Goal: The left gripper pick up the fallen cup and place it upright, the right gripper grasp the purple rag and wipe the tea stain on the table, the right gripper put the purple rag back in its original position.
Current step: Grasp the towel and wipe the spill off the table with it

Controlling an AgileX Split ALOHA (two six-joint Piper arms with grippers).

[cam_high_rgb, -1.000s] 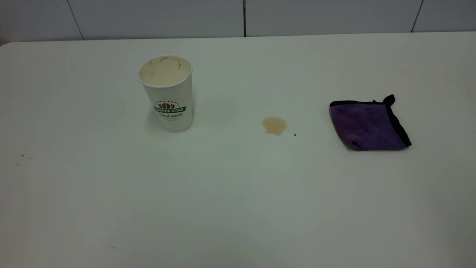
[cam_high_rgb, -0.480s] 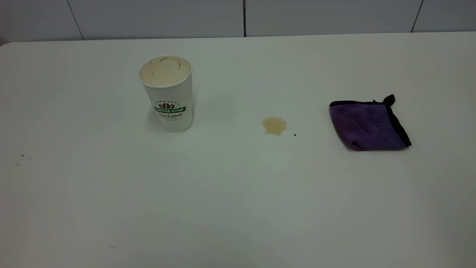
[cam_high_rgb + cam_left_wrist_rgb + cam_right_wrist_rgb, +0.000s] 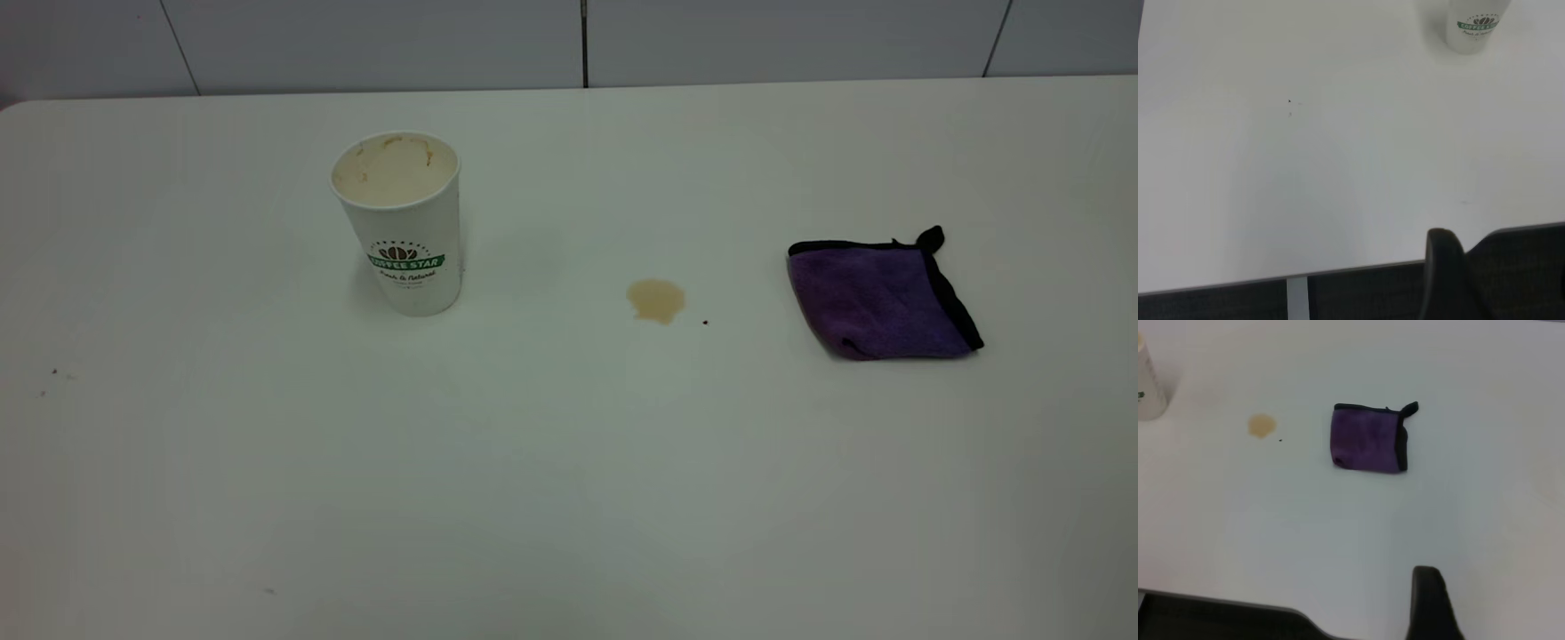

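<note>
The cup (image 3: 400, 222) stands upright at the table's (image 3: 551, 462) back left, its stained inside showing; its lower part also shows in the left wrist view (image 3: 1473, 28). The tea stain (image 3: 656, 300) lies near the middle, a tiny black speck just right of it. The purple rag (image 3: 880, 298) lies flat at the right, its black loop at the far corner. In the right wrist view the purple rag (image 3: 1369, 439) and the tea stain (image 3: 1262, 425) lie well ahead. My left gripper (image 3: 1443, 267) and right gripper (image 3: 1428, 600) show only as dark parts near the table's front edge, far from everything.
A grey panelled wall (image 3: 569, 40) runs behind the table's far edge. A few tiny dark specks (image 3: 53, 372) lie at the front left. Neither arm shows in the exterior view.
</note>
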